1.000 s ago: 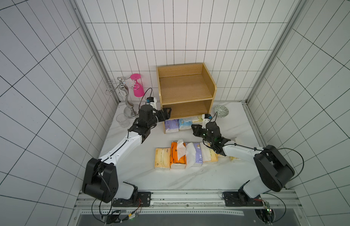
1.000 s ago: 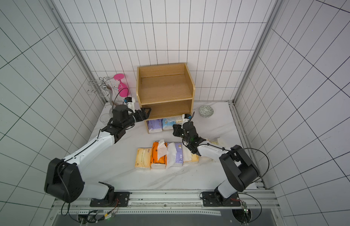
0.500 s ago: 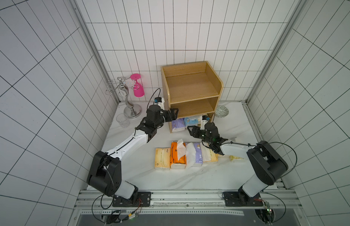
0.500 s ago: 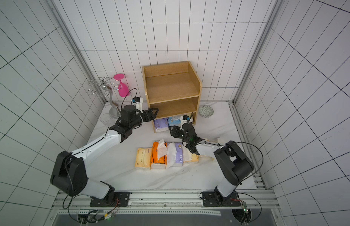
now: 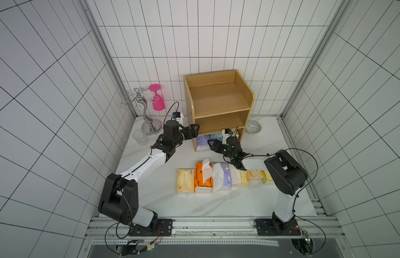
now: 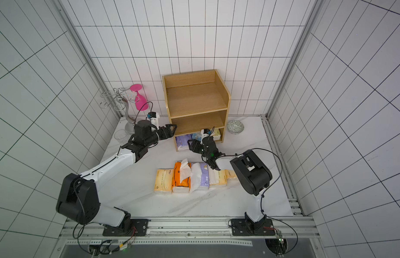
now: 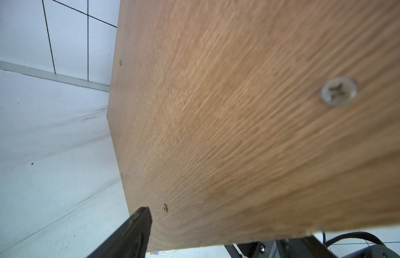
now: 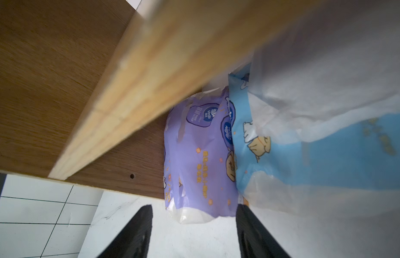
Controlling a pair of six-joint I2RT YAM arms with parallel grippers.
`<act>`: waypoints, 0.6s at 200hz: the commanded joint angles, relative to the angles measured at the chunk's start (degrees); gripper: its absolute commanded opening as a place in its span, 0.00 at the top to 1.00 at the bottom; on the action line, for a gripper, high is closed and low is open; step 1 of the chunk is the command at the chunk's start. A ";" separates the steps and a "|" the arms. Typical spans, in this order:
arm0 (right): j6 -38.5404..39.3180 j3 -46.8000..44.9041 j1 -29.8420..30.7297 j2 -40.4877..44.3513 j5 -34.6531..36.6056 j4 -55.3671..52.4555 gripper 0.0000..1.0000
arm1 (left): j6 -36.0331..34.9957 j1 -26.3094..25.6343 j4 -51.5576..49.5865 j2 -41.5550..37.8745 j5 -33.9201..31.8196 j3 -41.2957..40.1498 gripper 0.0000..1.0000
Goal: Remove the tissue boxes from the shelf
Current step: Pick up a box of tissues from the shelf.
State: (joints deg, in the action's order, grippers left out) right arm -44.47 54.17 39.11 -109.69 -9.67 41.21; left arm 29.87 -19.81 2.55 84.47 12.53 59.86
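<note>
Purple pack [image 8: 199, 160] in the bottom tier of the shelf [image 5: 219, 100], right pincer [image 8: 194, 214] spread at its end

A light blue pack [image 8: 306, 156] touches it alongside. The pincer's fingers [image 8: 132, 234] flank its near end. The left pincer [image 5: 193, 131] sits at the shelf's side panel, 9 o'clock; it is open. A row of packs [image 5: 203, 178] lies on the tabletop [image 5: 163, 201] at 6 o'clock.
</note>
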 commanded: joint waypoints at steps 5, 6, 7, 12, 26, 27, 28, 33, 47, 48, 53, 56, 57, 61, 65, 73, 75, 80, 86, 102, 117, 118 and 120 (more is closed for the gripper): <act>-0.53 4.18 0.31 -3.81 -0.08 0.08 0.36 | -1.06 0.39 0.42 -1.30 1.59 -0.88 0.12; -0.53 4.23 0.28 -3.88 -0.04 0.05 0.36 | -1.05 0.39 0.43 -1.27 1.60 -0.88 0.12; -0.49 4.29 0.32 -3.96 -0.02 0.03 0.37 | -1.04 0.39 0.44 -1.25 1.61 -0.88 0.12; -0.57 4.61 0.39 -4.46 0.01 -0.20 0.37 | -0.92 0.44 0.52 -1.23 1.74 -0.88 0.12; -0.78 5.64 0.64 -5.66 -0.45 -0.50 0.37 | -0.82 0.48 0.69 -1.15 2.22 -0.83 0.12; -0.79 5.71 0.67 -5.73 -0.49 -0.55 0.37 | -0.84 0.48 0.70 -1.15 2.22 -0.81 0.12; -0.79 5.74 0.64 -5.90 -0.51 -0.53 0.37 | -0.81 0.48 0.75 -1.15 2.27 -0.80 0.12; -0.80 6.12 0.72 -6.27 -0.60 -0.56 0.37 | -0.70 0.48 0.77 -1.10 2.36 -0.80 0.12; -0.77 7.01 0.99 -7.25 -0.48 -0.63 0.39 | -0.56 0.48 0.83 -1.14 2.84 -0.84 0.12; -0.78 7.09 0.98 -7.36 -0.46 -0.62 0.39 | -0.53 0.48 0.86 -1.14 2.89 -0.81 0.12; -0.80 7.36 1.02 -7.66 -0.43 -0.62 0.40 | -0.51 0.48 0.80 -1.15 2.93 -0.88 0.12; -0.80 7.49 1.05 -7.91 -0.44 -0.61 0.40 | -0.51 0.48 0.80 -1.15 2.93 -0.88 0.12; -0.75 7.60 1.09 -7.95 -0.44 -0.61 0.40 | -0.42 0.48 0.84 -1.19 2.98 -0.92 0.12; -0.81 7.77 1.15 -8.20 -0.44 -0.61 0.40 | -0.48 0.48 0.81 -1.23 3.02 -0.96 0.12; -0.81 8.05 1.19 -8.45 -0.31 -0.61 0.41 | -0.49 0.48 0.79 -1.31 3.02 -1.07 0.12; -0.80 8.40 1.19 -8.82 -0.18 -0.61 0.42 | -0.56 0.48 0.75 -1.48 2.94 -1.13 0.12; -0.84 8.45 1.22 -8.86 -0.11 -0.65 0.43 | -0.52 0.48 0.72 -1.54 2.94 -1.14 0.12; -0.80 8.61 1.15 -9.07 0.06 -0.61 0.44 | -0.53 0.48 0.70 -1.63 2.93 -1.23 0.12; -0.71 8.83 1.24 -9.14 0.22 -0.61 0.46 | -0.62 0.48 0.66 -1.75 2.85 -1.41 0.12; -0.15 9.06 1.23 -9.15 0.36 -0.69 0.56 | -0.69 0.56 0.66 -2.10 2.67 -1.58 0.12; 0.42 8.93 1.16 -8.69 0.44 -1.17 0.72 | -0.70 0.57 0.51 -2.29 2.45 -1.66 0.12; 0.47 8.89 1.20 -8.61 0.44 -1.19 0.73 | -0.69 0.57 0.52 -2.29 2.43 -1.71 0.12; 0.58 8.75 1.22 -8.46 0.44 -1.26 0.75 | -0.69 0.57 0.53 -2.29 2.41 -1.68 0.12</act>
State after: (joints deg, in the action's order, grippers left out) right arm -44.82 60.12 39.88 -118.13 -9.45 39.51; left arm 29.78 -19.64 2.61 83.85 14.83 58.83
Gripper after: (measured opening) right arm 0.332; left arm 0.879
